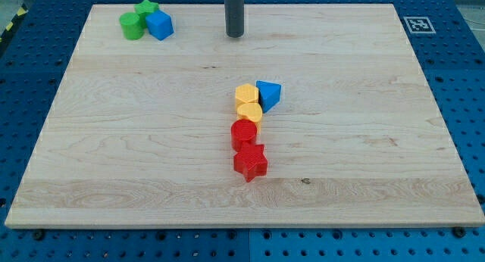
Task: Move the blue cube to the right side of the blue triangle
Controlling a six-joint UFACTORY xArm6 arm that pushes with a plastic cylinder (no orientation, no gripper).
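The blue cube (160, 24) sits near the view's top left, touching a green cylinder (131, 25) and a green star (146, 8). The blue triangle (269, 94) lies near the board's middle, against a yellow block. My tip (235, 35) is the lower end of the dark rod at the view's top centre. It stands well right of the blue cube and well above the blue triangle, touching no block.
A column runs down from the triangle: a yellow hexagon-like block (245, 95), a yellow heart (249, 112), a red cylinder (244, 132) and a red star (250, 162). The blue table has a marker tag (417, 24) just outside the wooden board's top right corner.
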